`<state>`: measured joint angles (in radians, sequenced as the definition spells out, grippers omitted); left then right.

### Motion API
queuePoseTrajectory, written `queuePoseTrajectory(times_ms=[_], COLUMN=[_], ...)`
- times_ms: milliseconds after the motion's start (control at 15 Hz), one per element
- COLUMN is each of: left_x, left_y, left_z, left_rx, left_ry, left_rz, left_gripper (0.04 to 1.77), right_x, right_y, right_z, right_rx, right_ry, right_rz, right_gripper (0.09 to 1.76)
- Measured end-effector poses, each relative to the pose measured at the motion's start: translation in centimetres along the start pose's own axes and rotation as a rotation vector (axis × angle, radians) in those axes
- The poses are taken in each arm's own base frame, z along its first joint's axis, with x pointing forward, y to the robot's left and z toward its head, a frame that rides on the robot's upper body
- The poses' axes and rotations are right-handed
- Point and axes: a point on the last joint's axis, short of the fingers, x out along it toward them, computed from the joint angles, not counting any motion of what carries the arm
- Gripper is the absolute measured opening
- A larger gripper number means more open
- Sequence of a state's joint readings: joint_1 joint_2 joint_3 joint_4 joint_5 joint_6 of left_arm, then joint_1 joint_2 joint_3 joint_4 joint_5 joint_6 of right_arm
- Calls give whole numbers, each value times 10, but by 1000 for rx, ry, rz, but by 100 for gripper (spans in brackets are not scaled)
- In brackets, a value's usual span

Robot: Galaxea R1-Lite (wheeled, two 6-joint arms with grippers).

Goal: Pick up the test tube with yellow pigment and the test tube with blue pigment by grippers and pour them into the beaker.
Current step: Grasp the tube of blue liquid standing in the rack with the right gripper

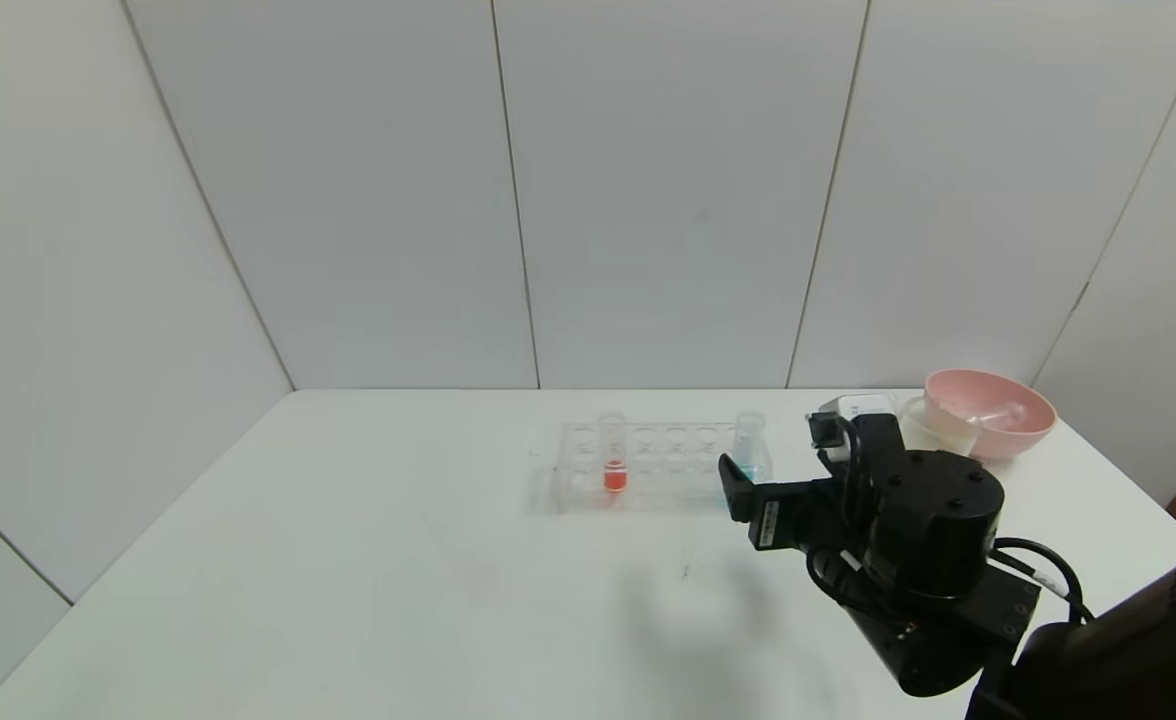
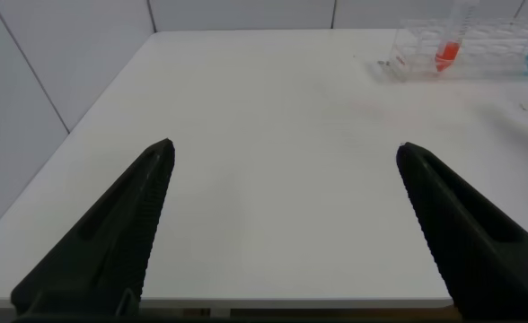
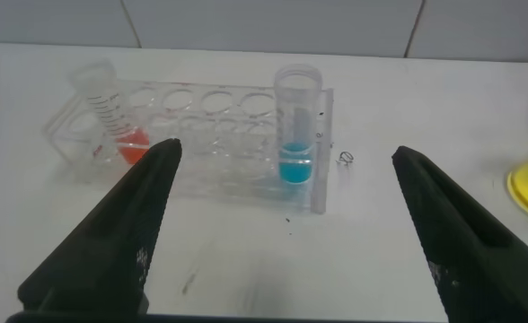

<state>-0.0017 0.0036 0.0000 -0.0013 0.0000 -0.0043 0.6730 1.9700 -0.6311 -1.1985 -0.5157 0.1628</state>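
One test tube with blue pigment (image 3: 297,126) stands upright in the end hole of the clear tube rack (image 3: 201,135), at the rack end nearest the right gripper (image 3: 286,233); that gripper's two black fingers (image 3: 111,238) are spread wide and pinch nothing, and the blue tube sits beyond their tips, apart from both, roughly in line with the gap between them. At the far end of the rack from the blue tube stands a tube with orange-red liquid (image 1: 614,455). Past the rack on the gripper's side is the beaker (image 1: 933,425), and the right wrist view shows yellow liquid at its edge there; a pink bowl (image 1: 990,410) touches or sits just beside the beaker. Rack, beaker and bowl rest on the white table (image 1: 398,560). Well away from the rack, the left gripper (image 2: 286,233) hangs over bare table with its fingers also spread apart, holding nothing
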Motion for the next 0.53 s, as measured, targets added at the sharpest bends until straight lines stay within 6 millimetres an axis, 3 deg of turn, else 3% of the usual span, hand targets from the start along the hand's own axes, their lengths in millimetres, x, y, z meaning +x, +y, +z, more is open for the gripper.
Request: queuePoseTrajectory(times_ms=[533], left_x=[0], left_y=[0], left_z=[0], left_rx=[0], left_ry=[0], left_rz=[0], left_gripper=[176], right_x=[31], right_y=[-1], right_z=[-10], right_rx=[-2], right_ry=[-7], right_rz=[-96], right_gripper=[170])
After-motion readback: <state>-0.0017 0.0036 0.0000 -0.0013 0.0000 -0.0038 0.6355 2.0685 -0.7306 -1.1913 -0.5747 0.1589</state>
